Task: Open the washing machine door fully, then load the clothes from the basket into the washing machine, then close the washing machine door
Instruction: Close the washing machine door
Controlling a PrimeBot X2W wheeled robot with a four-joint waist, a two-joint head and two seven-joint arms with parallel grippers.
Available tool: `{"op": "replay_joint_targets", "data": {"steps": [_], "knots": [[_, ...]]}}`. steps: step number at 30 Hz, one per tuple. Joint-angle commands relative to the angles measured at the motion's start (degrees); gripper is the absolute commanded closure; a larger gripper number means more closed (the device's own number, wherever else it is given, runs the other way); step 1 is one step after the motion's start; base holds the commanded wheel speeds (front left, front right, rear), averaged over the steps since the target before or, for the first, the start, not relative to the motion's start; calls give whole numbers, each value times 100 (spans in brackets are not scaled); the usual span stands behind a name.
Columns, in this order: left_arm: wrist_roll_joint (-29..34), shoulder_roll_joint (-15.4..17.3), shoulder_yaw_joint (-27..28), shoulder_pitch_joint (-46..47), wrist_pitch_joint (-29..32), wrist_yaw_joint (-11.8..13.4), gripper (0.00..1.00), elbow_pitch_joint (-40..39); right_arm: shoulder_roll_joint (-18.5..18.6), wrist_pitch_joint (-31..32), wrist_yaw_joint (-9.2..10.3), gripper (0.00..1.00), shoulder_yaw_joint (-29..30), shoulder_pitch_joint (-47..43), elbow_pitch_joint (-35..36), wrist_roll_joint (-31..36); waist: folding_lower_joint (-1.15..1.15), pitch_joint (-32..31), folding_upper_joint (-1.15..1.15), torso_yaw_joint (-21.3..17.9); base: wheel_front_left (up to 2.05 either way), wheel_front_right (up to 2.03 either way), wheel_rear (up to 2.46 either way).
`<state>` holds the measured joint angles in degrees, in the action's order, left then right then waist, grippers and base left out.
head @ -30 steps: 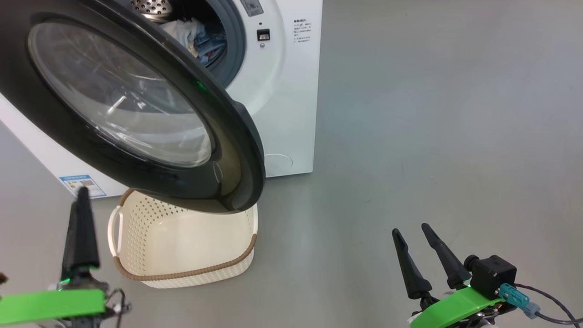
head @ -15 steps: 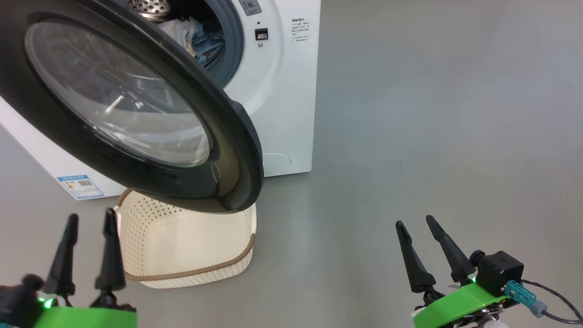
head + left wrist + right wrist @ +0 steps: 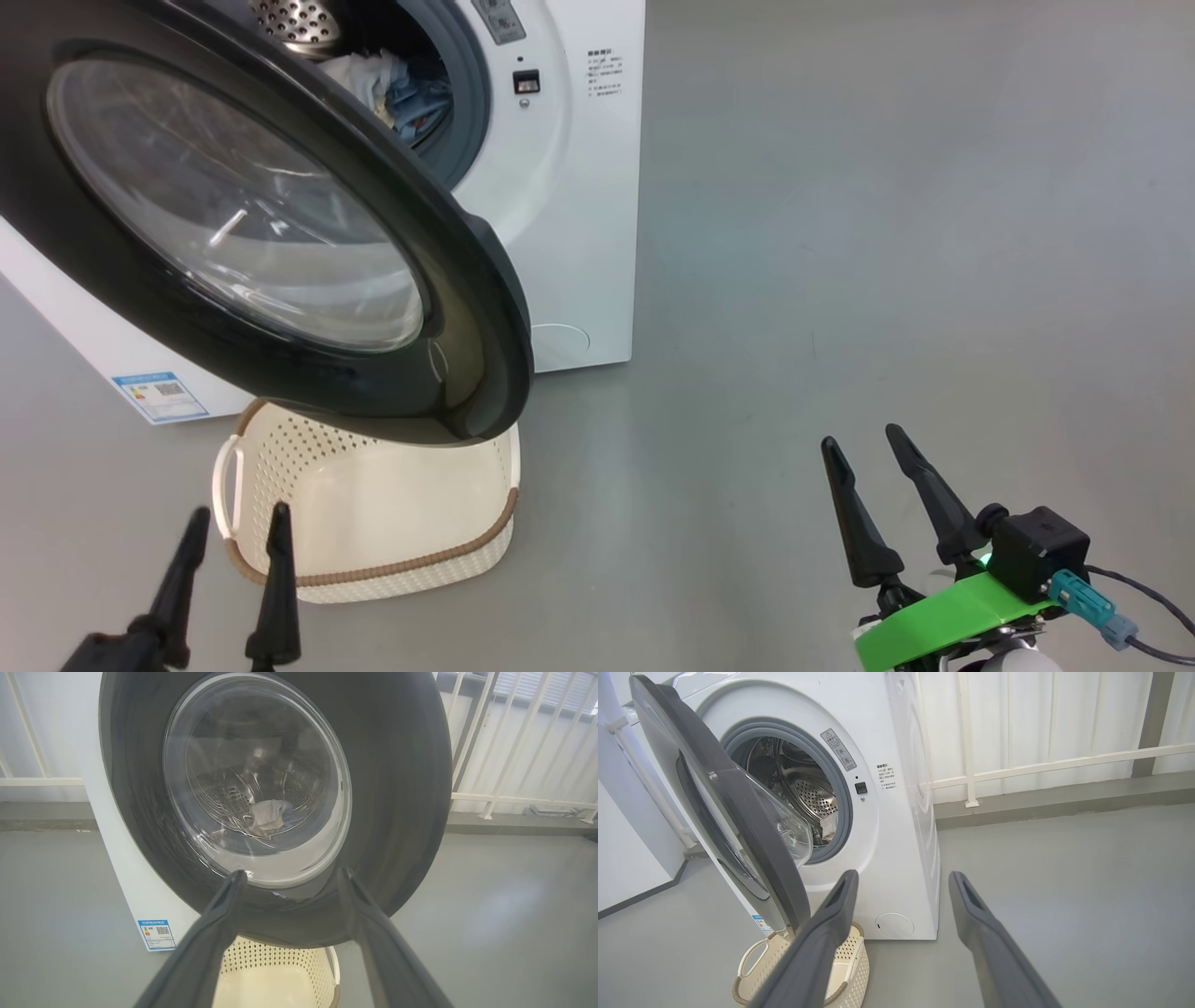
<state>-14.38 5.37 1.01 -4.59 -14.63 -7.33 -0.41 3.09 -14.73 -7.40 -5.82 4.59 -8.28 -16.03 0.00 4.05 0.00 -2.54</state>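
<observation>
In front of the washing machine, off its left corner, the left end effector stands with its two fingers spread wide and nothing between them. Its base is cut off by the bottom edge of the head view. A second ago it stood higher, beside the blue label, with one finger hiding the other; now it sits lower and both fingers show, against the left end of the basket.

The washing machine door stands about half open. It is hinged at the machine's left, its free edge swung out from the front, and its glass bowl bulges back toward the drum. It hides the left part of the opening and the far rim of the basket. Past its rim, some of the clothes show inside the drum, their shapes hard to make out.

The basket sits on the floor just before the machine and under the door's lower edge, upright, its long axis roughly along the machine's front.

Well right of the machine, the right end effector hangs over bare floor with its fingers wide apart, holding nothing.
</observation>
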Motion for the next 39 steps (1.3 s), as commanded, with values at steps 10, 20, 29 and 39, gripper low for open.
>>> {"op": "replay_joint_targets", "data": {"steps": [10,20,29,39], "knots": [[173,-2,305,89,-37,-15,0,256,-22,-27,-9,0,-104,-68,162,95,0,-88,0,-29,0,0,0],[101,-25,308,87,-37,-15,0,286,-22,-27,-9,0,-81,-82,162,125,0,-130,0,12,0,0,0],[71,-43,278,65,-37,-15,0,284,-22,-27,-9,0,-73,-89,103,138,0,-169,0,54,0,0,0],[24,-27,277,69,-37,-15,0,278,-22,-27,-9,0,-60,-84,82,108,0,-175,0,70,0,0,0]]}}
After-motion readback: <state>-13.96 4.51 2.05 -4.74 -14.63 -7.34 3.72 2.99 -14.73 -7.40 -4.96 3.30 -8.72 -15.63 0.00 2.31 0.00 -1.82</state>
